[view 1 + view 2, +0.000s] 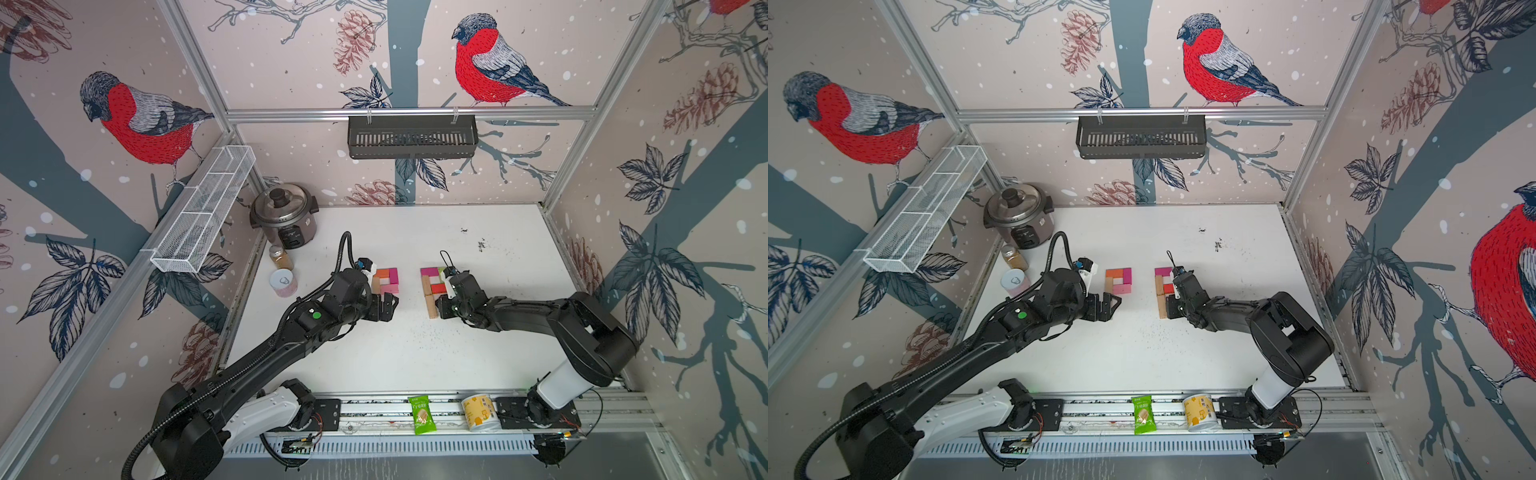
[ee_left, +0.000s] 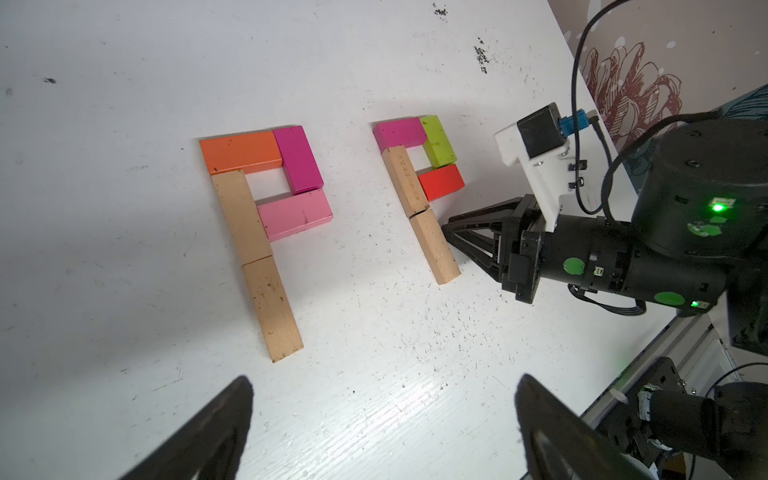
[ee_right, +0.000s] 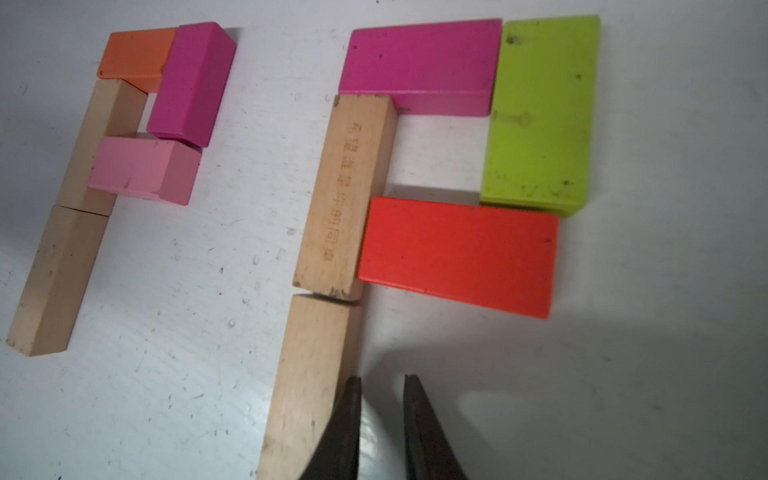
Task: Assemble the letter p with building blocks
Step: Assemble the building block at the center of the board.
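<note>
Left wrist view: my left gripper (image 2: 384, 390) is spread wide and empty, above the table (image 2: 124, 104) at the near end of the left letter.

Left letter: two left wood bars (image 2: 243, 216) lie end to end as the stem. The orange block (image 2: 239, 156) lies across the far end, the left magenta block (image 2: 297, 160) runs down the right side, and the light pink block (image 2: 297, 216) closes the loop.

Right letter, apart from the first: far wood bar (image 3: 349, 187) and near wood bar (image 3: 311, 374) form the stem, with right magenta block (image 3: 419, 62), lime block (image 3: 540, 112) and red block (image 3: 457, 253) as the loop.

My right gripper (image 3: 382, 378) is at the near wood bar's right side. Its fingers (image 3: 419, 415) are nearly together with a narrow gap, pinching nothing. I cannot tell whether it touches the bar.
</note>
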Available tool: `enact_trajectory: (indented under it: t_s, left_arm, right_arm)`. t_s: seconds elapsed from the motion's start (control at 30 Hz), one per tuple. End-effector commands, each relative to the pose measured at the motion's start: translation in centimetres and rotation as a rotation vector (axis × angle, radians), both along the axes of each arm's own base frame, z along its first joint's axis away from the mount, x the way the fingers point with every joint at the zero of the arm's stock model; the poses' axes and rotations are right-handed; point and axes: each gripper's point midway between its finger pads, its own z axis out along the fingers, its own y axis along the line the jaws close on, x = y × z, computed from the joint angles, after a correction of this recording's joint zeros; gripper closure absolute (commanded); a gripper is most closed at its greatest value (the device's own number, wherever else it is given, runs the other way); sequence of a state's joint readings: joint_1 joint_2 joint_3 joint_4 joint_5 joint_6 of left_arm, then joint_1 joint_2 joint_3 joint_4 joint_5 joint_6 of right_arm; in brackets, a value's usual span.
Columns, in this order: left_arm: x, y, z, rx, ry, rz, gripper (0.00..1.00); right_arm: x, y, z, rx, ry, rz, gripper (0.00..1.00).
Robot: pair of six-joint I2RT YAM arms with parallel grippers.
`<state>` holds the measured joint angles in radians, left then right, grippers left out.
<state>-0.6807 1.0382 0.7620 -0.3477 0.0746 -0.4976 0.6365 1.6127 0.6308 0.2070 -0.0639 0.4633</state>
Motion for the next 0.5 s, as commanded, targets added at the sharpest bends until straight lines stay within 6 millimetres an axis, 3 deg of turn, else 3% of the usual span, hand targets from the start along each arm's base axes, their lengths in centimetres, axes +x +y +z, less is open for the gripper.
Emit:
enact_trajectory:
  t_s: [0.0,0.23,0.47]
  left_arm:
    - [0.1,-0.1,0.3,-0.008,-0.012,-0.003,0.03]
    - [0.0,0.1,0.2,-0.018,-0.014,0.007,0.03]
    - [0.0,0.3,0.5,-0.025,-0.034,0.012,0.03]
  right_arm:
    - [-1.5,-2.0,-1.5,-0.069,0.072,-0.031,0.77]
    - [-1.8,-2.7,-0.3,-0.035,0.047,-0.046,0.74]
    - [-4.3,-3.3,-0.5,-0.006,0.069,-0.051,0.73]
